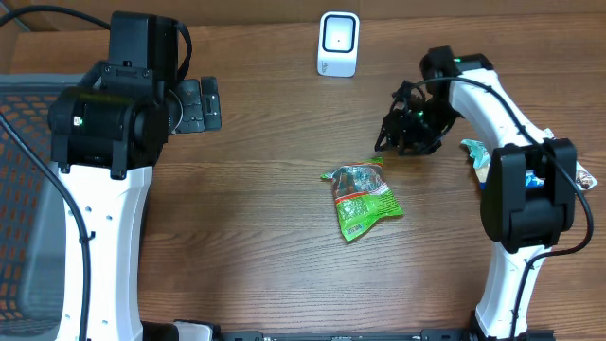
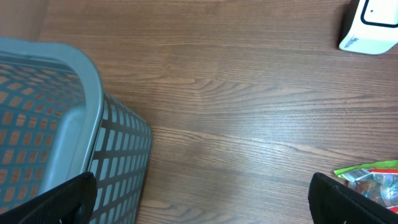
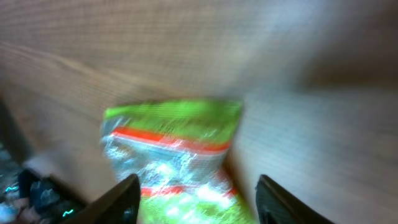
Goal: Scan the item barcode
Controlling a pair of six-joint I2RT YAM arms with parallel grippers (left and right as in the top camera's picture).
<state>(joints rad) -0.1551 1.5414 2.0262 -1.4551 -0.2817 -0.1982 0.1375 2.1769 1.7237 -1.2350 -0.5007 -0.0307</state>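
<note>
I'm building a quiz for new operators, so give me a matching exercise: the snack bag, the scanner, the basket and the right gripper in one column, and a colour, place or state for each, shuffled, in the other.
Column one:
1. snack bag
2. scanner
3. basket
4. right gripper

Column two:
A. grey, with latticed walls
B. open and empty, close to the bag
C. white, with a rounded square face
D. green, lying flat

Pairs: 1-D, 2-C, 3-A, 4-B.
</note>
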